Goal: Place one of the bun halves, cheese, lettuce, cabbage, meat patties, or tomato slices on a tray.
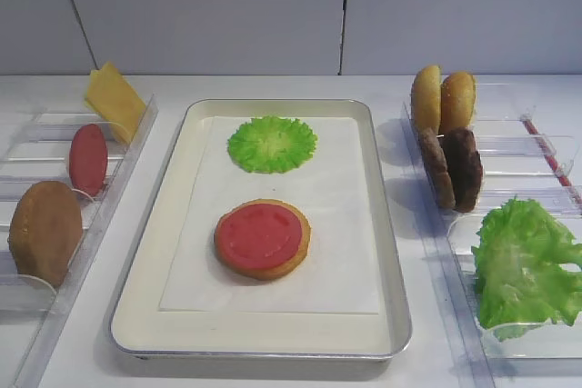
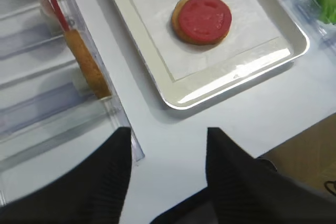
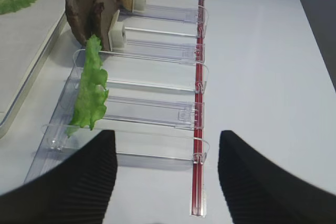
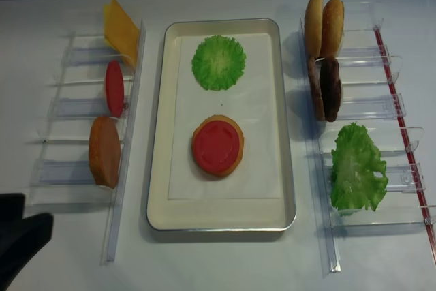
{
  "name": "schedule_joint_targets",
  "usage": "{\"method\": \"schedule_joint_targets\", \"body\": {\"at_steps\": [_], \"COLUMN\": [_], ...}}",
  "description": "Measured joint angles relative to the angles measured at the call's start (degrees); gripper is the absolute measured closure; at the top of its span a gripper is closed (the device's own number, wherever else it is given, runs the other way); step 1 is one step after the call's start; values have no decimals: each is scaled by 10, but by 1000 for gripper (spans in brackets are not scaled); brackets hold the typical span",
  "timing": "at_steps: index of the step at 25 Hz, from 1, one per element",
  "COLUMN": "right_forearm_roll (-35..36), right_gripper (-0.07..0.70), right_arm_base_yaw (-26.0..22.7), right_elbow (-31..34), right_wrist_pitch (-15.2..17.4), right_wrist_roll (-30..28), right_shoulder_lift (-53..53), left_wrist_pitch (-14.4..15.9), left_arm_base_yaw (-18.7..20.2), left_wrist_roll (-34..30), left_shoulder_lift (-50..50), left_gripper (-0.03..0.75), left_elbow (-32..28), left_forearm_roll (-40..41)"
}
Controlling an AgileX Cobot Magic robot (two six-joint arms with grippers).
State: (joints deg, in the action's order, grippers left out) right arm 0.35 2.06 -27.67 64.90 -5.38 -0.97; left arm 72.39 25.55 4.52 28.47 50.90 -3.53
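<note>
The silver tray [image 1: 173, 261] lies in the middle. On its paper liner a tomato slice [image 1: 259, 235] rests on a bun half [image 1: 293, 261], with a round frilly green leaf [image 1: 272, 143] behind them. The left rack holds the cheese [image 1: 115, 100], a second tomato slice [image 1: 88, 159] and a bun half [image 1: 45, 231]. In the right rack stand two bun halves [image 1: 443, 100], two meat patties [image 1: 452, 167] and a large ruffled lettuce leaf [image 1: 525, 265]. My left gripper [image 2: 168, 132] hovers open and empty over the table near the tray's front left corner. My right gripper [image 3: 167, 135] is open and empty over the right rack's near end.
Clear plastic racks [image 4: 75, 110] [image 4: 371, 110] flank the tray, the right one with a red strip [image 3: 198, 103] along its outer side. The left arm [image 4: 24, 233] shows at the bottom left corner. The table's front edge [image 2: 294, 140] lies close beside the left gripper.
</note>
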Motion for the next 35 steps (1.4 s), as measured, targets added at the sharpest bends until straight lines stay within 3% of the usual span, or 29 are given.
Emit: {"method": "schedule_joint_targets", "body": {"at_steps": [6, 18, 29, 35], "right_forearm_roll": [0, 0, 0, 0], "right_gripper": [188, 188, 188, 188], "right_arm_base_yaw": [0, 0, 0, 0], "right_elbow": [0, 0, 0, 0], "right_wrist_pitch": [0, 0, 0, 0], "right_wrist_roll": [0, 0, 0, -1], "right_shoulder_lift": [0, 0, 0, 0], "left_wrist_pitch": [3, 11, 12, -30], "left_arm_base_yaw": [0, 0, 0, 0], "left_wrist_roll": [-69, -98, -172, -180], "left_shoulder_lift": [-99, -291, -295, -295], "left_gripper": [408, 408, 408, 408], "left_elbow": [-16, -132, -206, -225], "left_forearm_roll": [1, 1, -43, -44]}}
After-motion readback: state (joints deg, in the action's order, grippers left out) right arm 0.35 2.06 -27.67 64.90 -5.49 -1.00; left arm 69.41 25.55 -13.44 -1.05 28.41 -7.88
